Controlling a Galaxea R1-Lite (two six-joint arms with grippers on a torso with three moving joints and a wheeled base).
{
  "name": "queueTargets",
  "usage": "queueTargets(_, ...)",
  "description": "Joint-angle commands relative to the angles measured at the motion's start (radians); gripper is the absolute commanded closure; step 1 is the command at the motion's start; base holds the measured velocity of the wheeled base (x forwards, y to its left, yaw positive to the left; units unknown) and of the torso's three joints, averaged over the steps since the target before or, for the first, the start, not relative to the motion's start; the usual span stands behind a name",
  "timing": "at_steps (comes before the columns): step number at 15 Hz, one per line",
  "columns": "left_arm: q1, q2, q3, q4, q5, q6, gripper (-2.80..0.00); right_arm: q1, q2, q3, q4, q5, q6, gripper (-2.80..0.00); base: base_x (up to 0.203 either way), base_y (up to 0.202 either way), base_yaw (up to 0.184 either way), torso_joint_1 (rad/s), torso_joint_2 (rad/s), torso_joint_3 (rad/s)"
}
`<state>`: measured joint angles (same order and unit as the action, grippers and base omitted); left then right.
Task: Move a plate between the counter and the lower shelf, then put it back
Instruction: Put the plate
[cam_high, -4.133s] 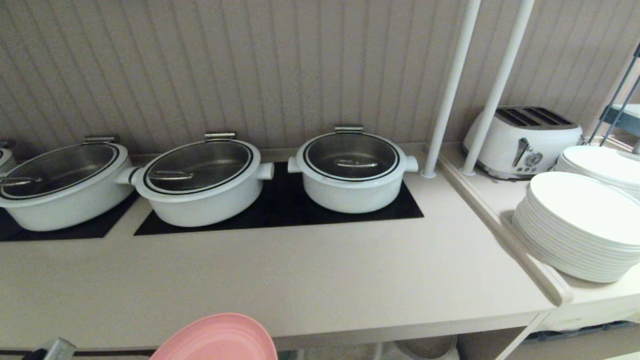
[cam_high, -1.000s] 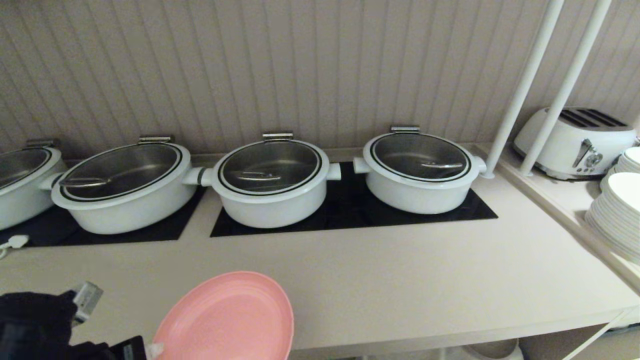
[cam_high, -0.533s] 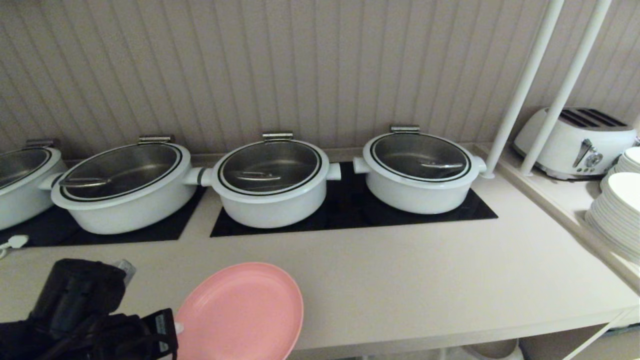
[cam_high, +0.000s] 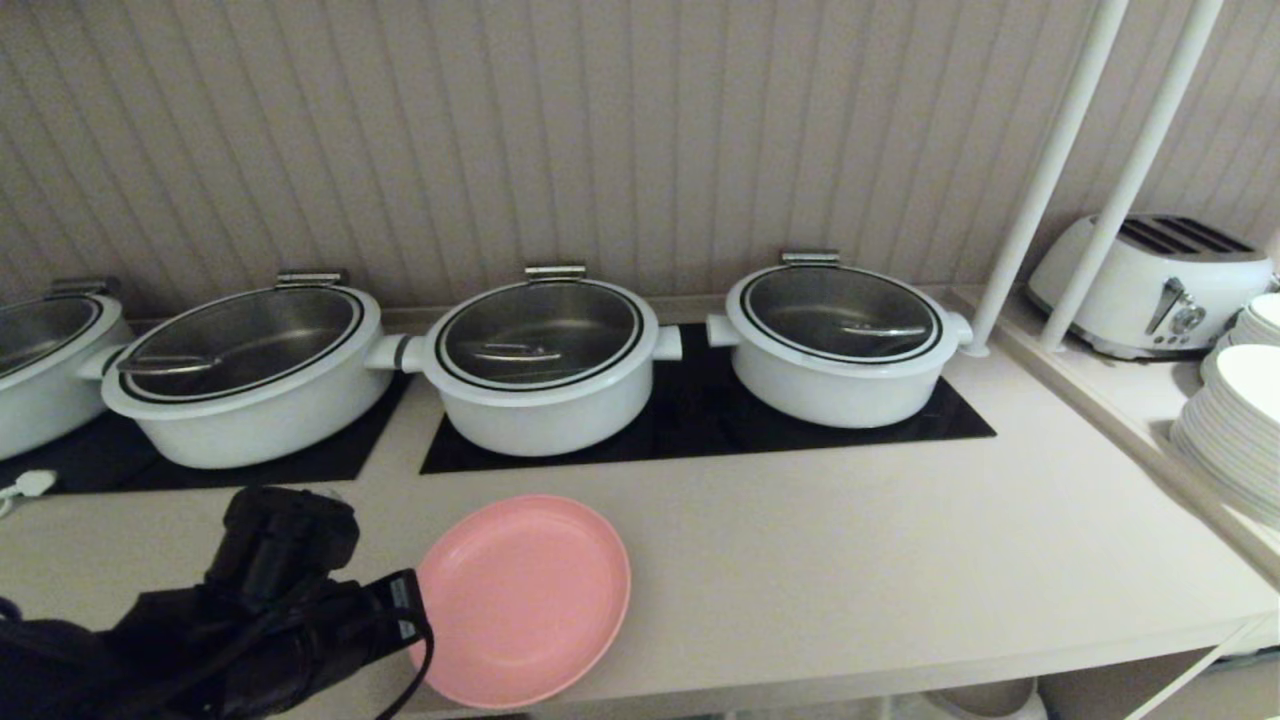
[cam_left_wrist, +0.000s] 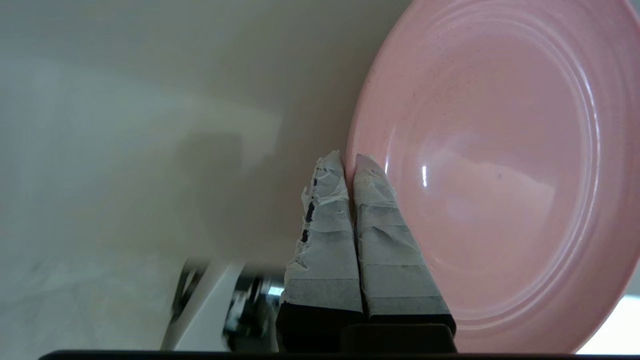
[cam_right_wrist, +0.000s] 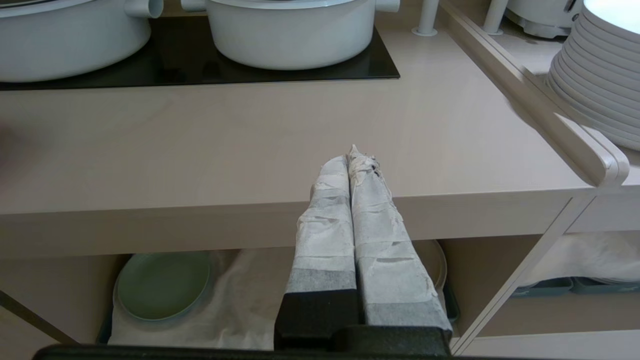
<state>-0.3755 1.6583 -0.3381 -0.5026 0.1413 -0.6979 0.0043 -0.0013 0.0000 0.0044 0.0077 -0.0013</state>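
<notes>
Glossy beige counter (cam_high: 820, 570) | round glossy plate (cam_high: 525, 598) | left tool (cam_left_wrist: 349, 162) pinching rim

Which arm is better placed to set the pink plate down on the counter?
Left. Its gripper is shut on the plate rim, above the counter. The right gripper hangs shut, holding nothing.
</notes>
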Motion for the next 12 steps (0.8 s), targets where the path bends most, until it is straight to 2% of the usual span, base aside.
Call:
queueTargets(1, -0.003, 0.109, -0.016, -0.041, 0.001, -0.003, 0.00, 0.001, 0.001, 0.000, 0.000, 0.000, 0.000, 0.00, 0.000, 0.000, 0.000, 0.000, 0.00, 0.000)
queueTargets(12, -0.009, 0.150, -0.074, -0.042, 0.000, -0.009, 0.00, 0.000, 0.001, 0.000, 0.000, 0.000, 0.000, 0.00, 0.000, 0.000, 0.000, 0.000, 0.00, 0.000)
